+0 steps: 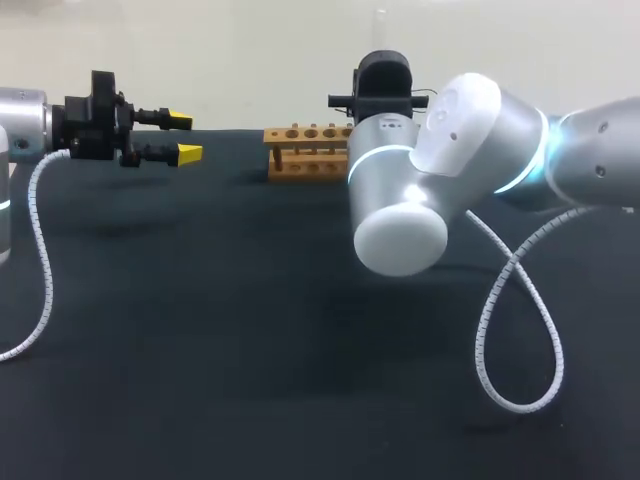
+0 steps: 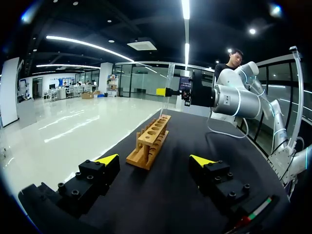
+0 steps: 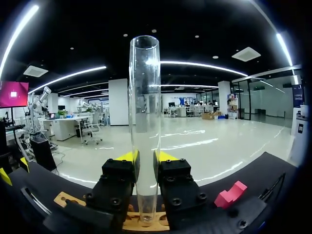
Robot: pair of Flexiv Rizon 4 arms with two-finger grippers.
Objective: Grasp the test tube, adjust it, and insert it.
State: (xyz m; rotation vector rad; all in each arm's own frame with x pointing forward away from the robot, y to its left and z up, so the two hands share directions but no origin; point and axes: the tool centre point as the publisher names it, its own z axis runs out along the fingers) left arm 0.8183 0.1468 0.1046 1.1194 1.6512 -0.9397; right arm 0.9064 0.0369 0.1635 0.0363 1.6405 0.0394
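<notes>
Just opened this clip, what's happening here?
The right gripper is shut on a clear test tube, holding it upright over the wooden rack at the far side of the table. The tube's bottom end is down at the rack; whether it is in a hole is unclear. The left gripper hangs open off to the side, holding nothing.

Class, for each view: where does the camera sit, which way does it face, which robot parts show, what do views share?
Head view: fixed above and behind, facing down onto the black table; silver right arm and open left hand show.
Left wrist view: on that wrist, facing past its hand to the light wooden test-tube rack.
Right wrist view: on that wrist, facing along the right hand, shut on an upright clear glass test tube.
Shared: all show the rack.
</notes>
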